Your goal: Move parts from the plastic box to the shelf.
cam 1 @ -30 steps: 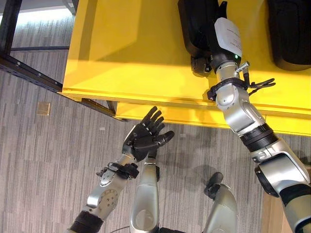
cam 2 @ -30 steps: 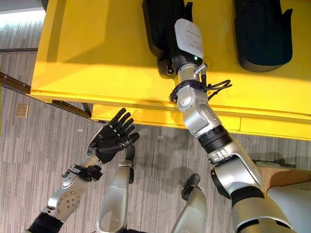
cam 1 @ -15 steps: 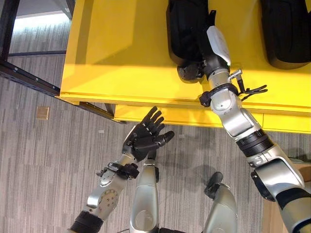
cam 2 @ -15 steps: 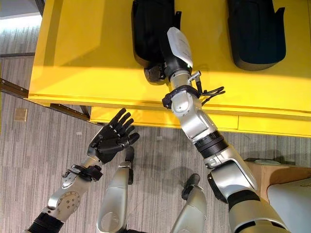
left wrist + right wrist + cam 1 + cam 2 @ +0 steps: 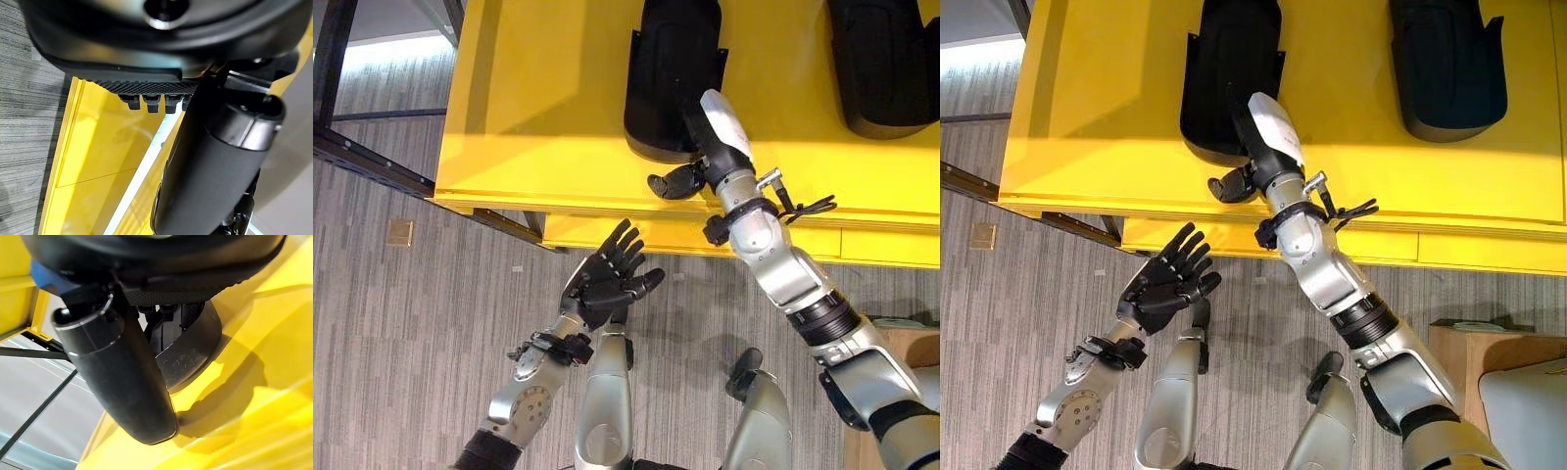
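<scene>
Yellow shelf (image 5: 538, 108) over grey striped floor (image 5: 401, 323) — two black parts (image 5: 671, 69) on top — both hands (image 5: 607, 284) loosely spread.

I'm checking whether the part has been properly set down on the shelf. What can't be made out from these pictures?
- Right hand: in the head views its fingers sit over the near end of the black part; the right wrist view, blocked by the thumb, doesn't settle whether they grip it.
- Both black parts' far ends: cut off by the top edge.
- Second black part: details too dark.

A yellow shelf (image 5: 538, 108) carries two black parts (image 5: 668, 69) (image 5: 881, 64), well apart.
</scene>
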Motion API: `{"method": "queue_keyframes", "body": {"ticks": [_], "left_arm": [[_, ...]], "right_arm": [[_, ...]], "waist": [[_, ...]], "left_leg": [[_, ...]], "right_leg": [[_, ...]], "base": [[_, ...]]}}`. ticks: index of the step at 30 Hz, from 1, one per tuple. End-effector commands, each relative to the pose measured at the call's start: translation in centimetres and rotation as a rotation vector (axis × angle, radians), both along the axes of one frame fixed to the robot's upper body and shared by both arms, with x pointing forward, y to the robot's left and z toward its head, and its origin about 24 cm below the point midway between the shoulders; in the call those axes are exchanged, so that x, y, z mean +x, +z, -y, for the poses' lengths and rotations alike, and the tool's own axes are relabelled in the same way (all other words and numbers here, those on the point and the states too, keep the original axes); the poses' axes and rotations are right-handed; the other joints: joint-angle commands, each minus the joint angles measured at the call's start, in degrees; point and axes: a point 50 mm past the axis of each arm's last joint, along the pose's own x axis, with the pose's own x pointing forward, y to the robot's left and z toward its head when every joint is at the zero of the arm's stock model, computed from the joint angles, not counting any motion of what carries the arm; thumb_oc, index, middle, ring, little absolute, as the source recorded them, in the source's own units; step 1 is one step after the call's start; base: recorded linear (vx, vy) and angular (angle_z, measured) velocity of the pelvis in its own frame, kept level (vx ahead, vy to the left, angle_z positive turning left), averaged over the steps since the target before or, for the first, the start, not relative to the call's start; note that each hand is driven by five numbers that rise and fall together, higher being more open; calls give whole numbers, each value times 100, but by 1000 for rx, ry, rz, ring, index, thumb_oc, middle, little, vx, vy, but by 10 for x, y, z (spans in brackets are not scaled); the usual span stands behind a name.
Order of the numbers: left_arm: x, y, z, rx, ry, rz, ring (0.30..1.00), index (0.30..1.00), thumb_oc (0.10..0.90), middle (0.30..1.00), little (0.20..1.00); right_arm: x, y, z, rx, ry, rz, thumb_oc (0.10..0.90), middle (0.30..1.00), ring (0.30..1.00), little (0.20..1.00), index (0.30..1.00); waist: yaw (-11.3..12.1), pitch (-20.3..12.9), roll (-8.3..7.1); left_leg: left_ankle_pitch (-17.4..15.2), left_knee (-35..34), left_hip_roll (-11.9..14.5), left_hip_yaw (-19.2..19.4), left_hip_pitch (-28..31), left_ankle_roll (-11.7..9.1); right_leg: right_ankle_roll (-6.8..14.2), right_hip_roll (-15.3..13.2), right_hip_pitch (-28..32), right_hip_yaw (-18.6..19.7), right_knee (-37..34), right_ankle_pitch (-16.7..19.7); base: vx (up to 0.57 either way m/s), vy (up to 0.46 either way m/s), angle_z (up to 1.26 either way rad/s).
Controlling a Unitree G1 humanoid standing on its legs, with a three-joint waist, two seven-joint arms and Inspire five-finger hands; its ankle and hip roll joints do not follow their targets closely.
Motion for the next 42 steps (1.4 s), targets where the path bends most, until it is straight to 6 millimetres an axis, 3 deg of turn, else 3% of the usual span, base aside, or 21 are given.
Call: {"method": "queue_keyframes", "body": {"ticks": [1, 7, 20, 30, 42], "left_arm": [[-8, 48, 20, -92, -83, 260, 1000, 1000, 900, 1000, 1000], [-8, 48, 23, -115, -99, 260, 1000, 1000, 900, 1000, 1000], [-10, 47, 27, -138, -115, 249, 1000, 1000, 900, 1000, 1000], [-11, 47, 28, -139, -125, 243, 1000, 1000, 900, 1000, 1000], [-12, 47, 26, -132, -128, 241, 1000, 1000, 900, 1000, 1000]], "right_arm": [[-7, 46, 7, 1, -98, 273, 900, 1000, 1000, 1000, 1000], [-11, 54, 21, 25, -168, 405, 900, 1000, 1000, 1000, 1000], [-20, 74, 28, -29, -247, 586, 900, 1000, 1000, 1000, 1000], [-32, 82, 16, -52, -180, 670, 900, 1000, 1000, 1000, 1000], [-35, 81, 6, -94, -119, 651, 900, 1000, 1000, 1000, 1000]], "waist": [[48, -62, 212], [-13, -62, 227], [-42, -62, 315], [-42, -62, 338], [-36, -62, 350]], "left_leg": [[-699, 297, -316, 240, 136, 501], [-683, 262, -308, 257, 130, 516], [-696, 286, -307, 290, 139, 519], [-708, 305, -308, 306, 164, 514], [-716, 305, -317, 310, 208, 500]], "right_leg": [[-499, 481, 34, -195, 257, -257], [-507, 522, 9, -164, 204, -220], [-514, 512, 6, -120, 206, -220], [-514, 493, 14, -121, 214, -217], [-514, 481, 56, -125, 200, -221]], "base": [[-8, 32, 0], [0, 0, 0], [2, 3, 0], [5, 3, -1], [0, 0, 0]]}}
